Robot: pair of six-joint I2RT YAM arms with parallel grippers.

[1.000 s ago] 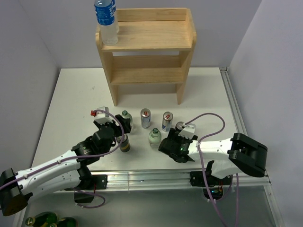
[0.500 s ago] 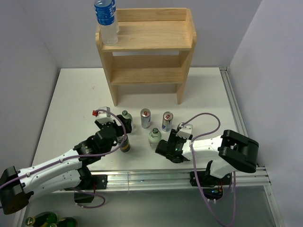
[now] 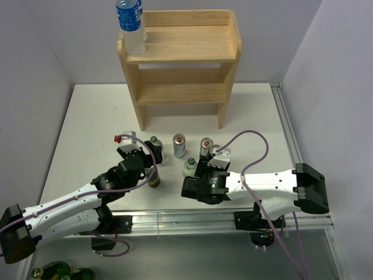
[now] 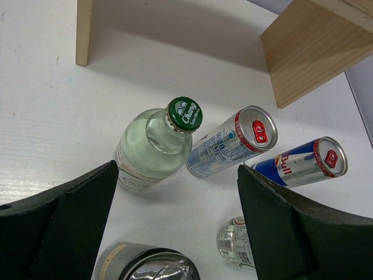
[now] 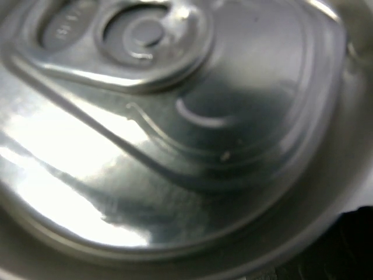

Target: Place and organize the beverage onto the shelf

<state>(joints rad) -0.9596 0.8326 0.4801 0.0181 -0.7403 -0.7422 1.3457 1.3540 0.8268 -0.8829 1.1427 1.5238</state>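
Fingers point(image 4: 64, 227) of the left gripper point(image 4: 178, 172) stand wide apart on my left wrist feed, released and holding nothing. Between them, close under the camera, I see the rim of a dark can point(image 4: 145, 268); as far as I can tell it touches neither finger. Just ahead of the tips stands a Chang bottle point(image 4: 154, 146) with a green cap. Beside it are a silver can point(image 4: 230, 143), a Red Bull can point(image 4: 300, 163) and a small clear bottle point(image 4: 236, 242), all near one another but apart.

The right gripper point(image 3: 189, 189) is raised over the near part of the table and points toward the shelf, just beside the small clear bottle in the overhead view. Its wrist feed is filled by a blurred can top point(image 5: 175, 116), pull tab at the upper left, very close to the lens. I cannot tell which can that is, but the jaws are closed on it; from overhead the fingers are only a dark lump.

The table point(image 3: 93, 116) is white, with a metal rail point(image 3: 192, 219) along its near edge. The shelf point(image 3: 180, 46) stands at the far edge against the back wall, well apart from the cluster of drinks. A water bottle point(image 3: 131, 26) with a blue label stands upright on the left end of its top tier. Pale grey walls point(image 3: 35, 52) close in on three sides. Green bottles point(image 3: 55, 271) show below the table at the near left corner.
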